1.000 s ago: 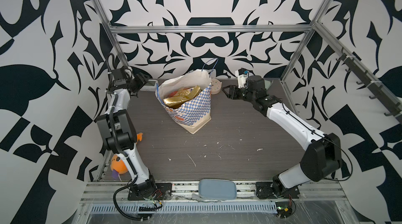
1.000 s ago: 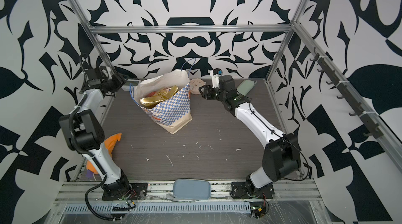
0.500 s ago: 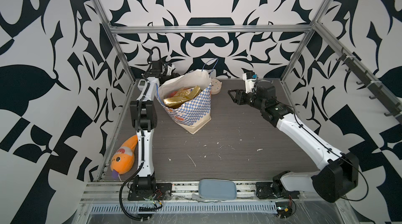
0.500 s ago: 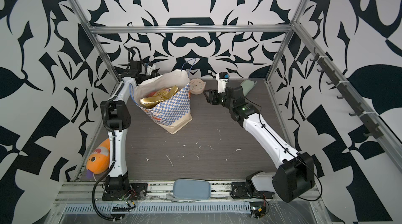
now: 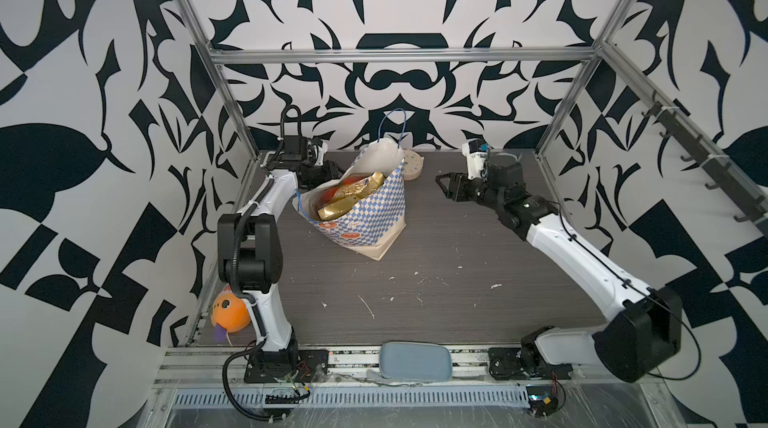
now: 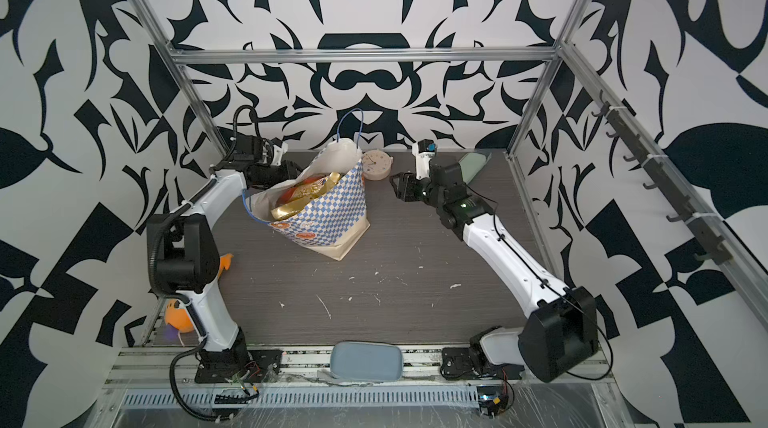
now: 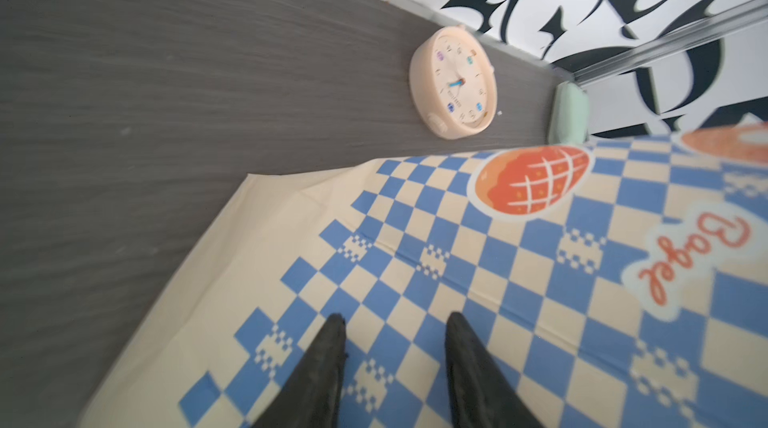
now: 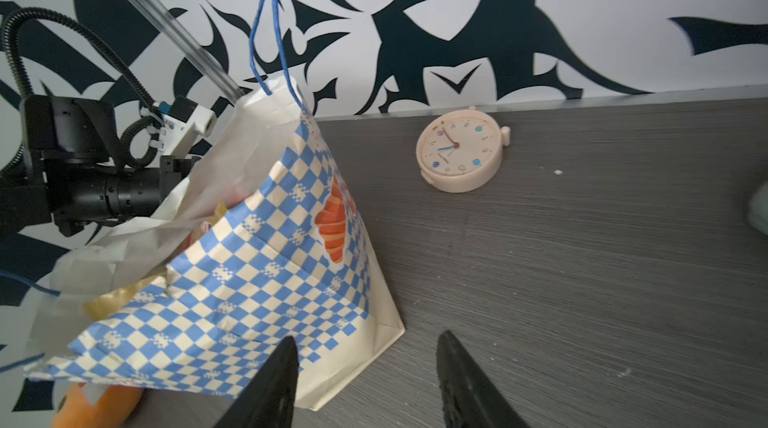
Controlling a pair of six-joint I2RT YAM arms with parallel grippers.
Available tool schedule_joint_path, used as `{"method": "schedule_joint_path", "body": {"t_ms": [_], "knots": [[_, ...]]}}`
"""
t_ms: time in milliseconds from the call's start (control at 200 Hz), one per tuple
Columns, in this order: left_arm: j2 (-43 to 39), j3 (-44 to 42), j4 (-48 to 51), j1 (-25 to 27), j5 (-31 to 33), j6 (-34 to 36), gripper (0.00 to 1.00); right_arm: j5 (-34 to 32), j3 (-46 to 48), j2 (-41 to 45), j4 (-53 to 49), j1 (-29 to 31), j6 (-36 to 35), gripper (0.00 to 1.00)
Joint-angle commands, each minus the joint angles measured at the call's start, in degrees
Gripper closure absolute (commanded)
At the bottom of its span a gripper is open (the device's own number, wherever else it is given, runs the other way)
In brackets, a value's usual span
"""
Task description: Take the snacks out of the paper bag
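The paper bag (image 5: 365,218) (image 6: 332,218) stands open at the back of the table, tilted towards the left. The snacks show in its mouth: a gold-yellow packet (image 5: 351,201) (image 6: 303,201) on top and a red-orange one (image 5: 336,193) beneath; the others are hidden. My left gripper (image 5: 332,174) is at the bag's back left wall. In the left wrist view its fingers (image 7: 332,347) stand apart over the checked paper (image 7: 498,280) with nothing between them. My right gripper (image 5: 442,184) (image 8: 368,340) hovers open to the right of the bag (image 8: 249,301), clear of it.
A cream clock (image 5: 412,166) (image 8: 457,155) lies behind the bag by the back wall. A mint green case (image 6: 473,164) (image 7: 569,118) sits in the back right corner. An orange plush fish (image 5: 230,313) lies at the left edge, and a grey-blue pad (image 5: 415,361) on the front rail.
My left arm swung from the left wall over to the bag's back left side, and its jaws narrowed. The right gripper drew back only a little to the right, away from the bag.
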State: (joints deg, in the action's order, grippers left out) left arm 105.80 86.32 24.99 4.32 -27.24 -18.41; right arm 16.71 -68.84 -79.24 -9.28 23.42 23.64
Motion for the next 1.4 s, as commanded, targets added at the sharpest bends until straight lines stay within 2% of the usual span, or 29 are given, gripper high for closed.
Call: {"method": "schedule_joint_path", "body": {"t_ms": [0,140,240,310,420,540,625,725,775,860,940,1275,1395], "knots": [[-5.1,-3.1,2.6,0.5,5.1,-5.0,0.58,8.8,-3.1,-4.2,-3.4,2.9,0.5,0.43],[-8.4,-7.4,3.2,2.8,4.9,-11.0,0.59,7.1,-4.0,-8.2,-6.9,5.4,-0.3,0.45],[-9.2,-7.8,5.5,7.1,4.5,-11.1,0.61,2.3,-1.9,-7.1,-5.2,5.3,0.1,0.45],[-11.2,-9.0,5.0,7.7,4.9,-10.3,0.61,-1.1,-0.6,-5.4,-3.5,4.6,0.9,0.45],[-14.8,-9.7,3.0,3.7,10.0,-6.7,0.61,-2.7,1.3,-3.8,0.4,3.6,2.4,0.45],[-13.8,-6.8,0.1,-3.9,8.6,-4.0,0.60,-2.1,0.3,-4.7,0.9,3.5,2.7,0.45],[-8.8,-1.7,0.9,-7.5,8.3,-3.4,0.61,-1.4,0.1,-5.0,1.2,3.5,2.7,0.45],[-0.6,5.5,6.9,-8.0,11.0,-1.2,0.63,-1.2,0.8,-4.7,1.8,3.5,2.8,0.45],[2.2,6.3,7.3,-7.7,9.5,-1.1,0.64,-1.4,1.1,-4.6,2.1,3.5,2.9,0.45],[4.8,4.4,5.7,-6.9,7.8,-2.4,0.66,-1.9,1.1,-4.2,1.8,3.4,2.4,0.45],[5.2,2.0,5.8,-5.3,9.1,-2.7,0.67,-2.1,0.7,-3.6,1.9,3.4,1.3,0.45],[-0.3,-12.0,1.6,-0.7,11.3,-7.0,0.69,-1.2,-2.8,-4.1,6.3,3.5,-1.1,0.45],[-4.3,-17.8,-1.3,2.2,10.8,-12.0,0.70,-1.2,-5.1,-5.0,4.5,3.1,-1.3,0.45]]}}
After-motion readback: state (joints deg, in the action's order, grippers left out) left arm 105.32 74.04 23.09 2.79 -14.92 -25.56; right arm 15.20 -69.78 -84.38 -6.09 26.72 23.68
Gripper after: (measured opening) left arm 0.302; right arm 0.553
